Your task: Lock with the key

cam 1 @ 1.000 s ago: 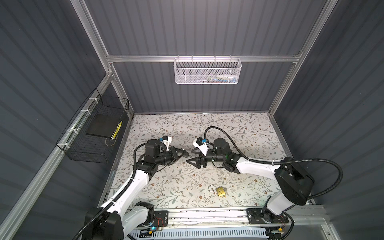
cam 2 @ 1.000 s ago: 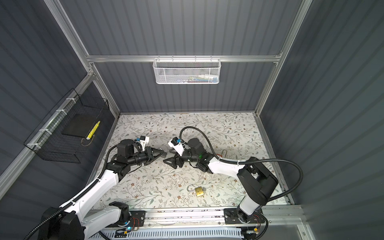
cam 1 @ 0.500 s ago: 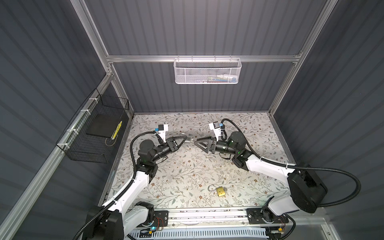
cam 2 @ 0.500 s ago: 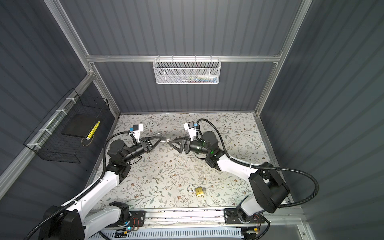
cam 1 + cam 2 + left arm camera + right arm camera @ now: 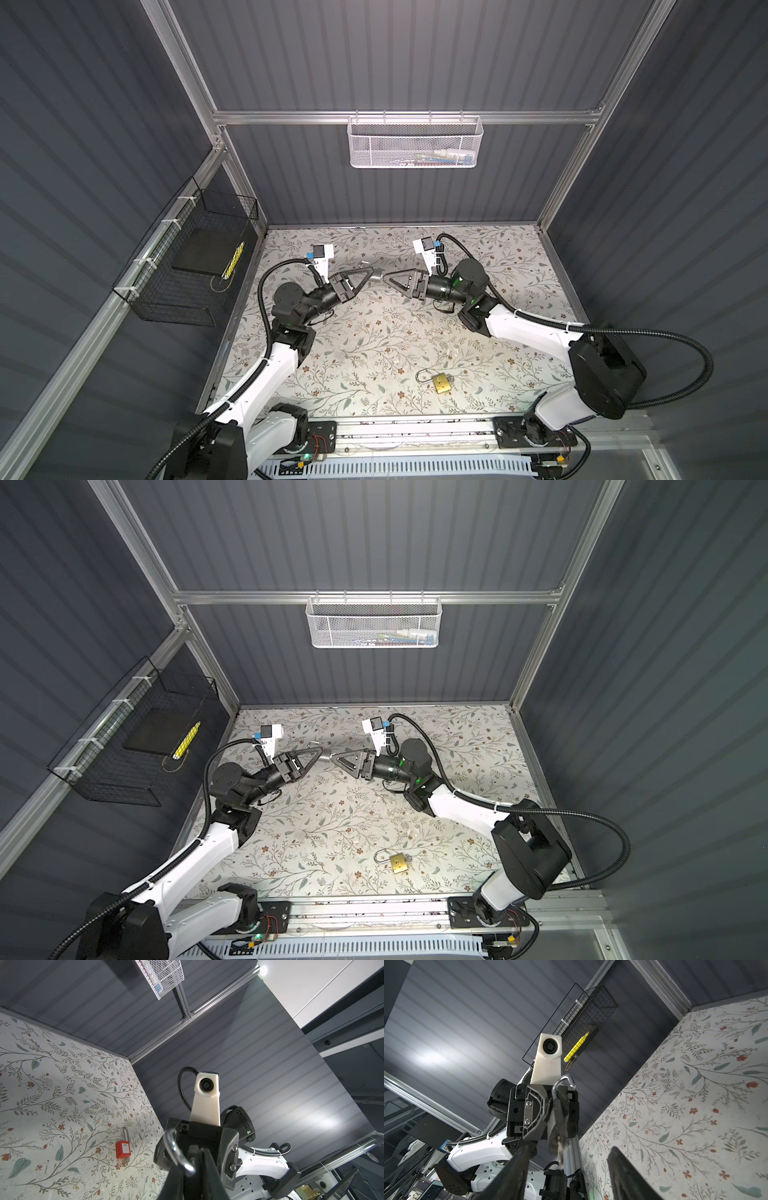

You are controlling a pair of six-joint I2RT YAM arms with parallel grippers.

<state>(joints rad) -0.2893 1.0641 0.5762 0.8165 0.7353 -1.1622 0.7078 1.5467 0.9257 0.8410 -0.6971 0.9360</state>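
Mesh basket (image 5: 413, 145): contents unclear. Wire basket (image 5: 174, 303): one marker (image 5: 232, 259). Three padlocks: brass padlock (image 5: 442, 382) by the surface's (image 5: 374, 340) front edge, red padlock (image 5: 123, 1149), grey padlock (image 5: 560, 1109) gripped by my left pincer (image 5: 369, 275); right pincer (image 5: 569, 1147) wide around its key (image 5: 560, 1152).

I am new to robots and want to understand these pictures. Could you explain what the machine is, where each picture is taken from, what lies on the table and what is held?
The machine is two robot arms at one table, each ending in a two-fingered gripper. Two pictures come from a camera pair overhead, showing almost the same scene. The other two come from wrist cameras, each looking past its own gripper at the opposite arm. The left gripper is shut on a grey padlock, whose shackle stands open and whose key sits in the keyhole. The right gripper is open, with a finger on each side of that key, not touching it. A brass padlock lies on the table near the arms' bases; the left wrist view shows a red padlock there too.
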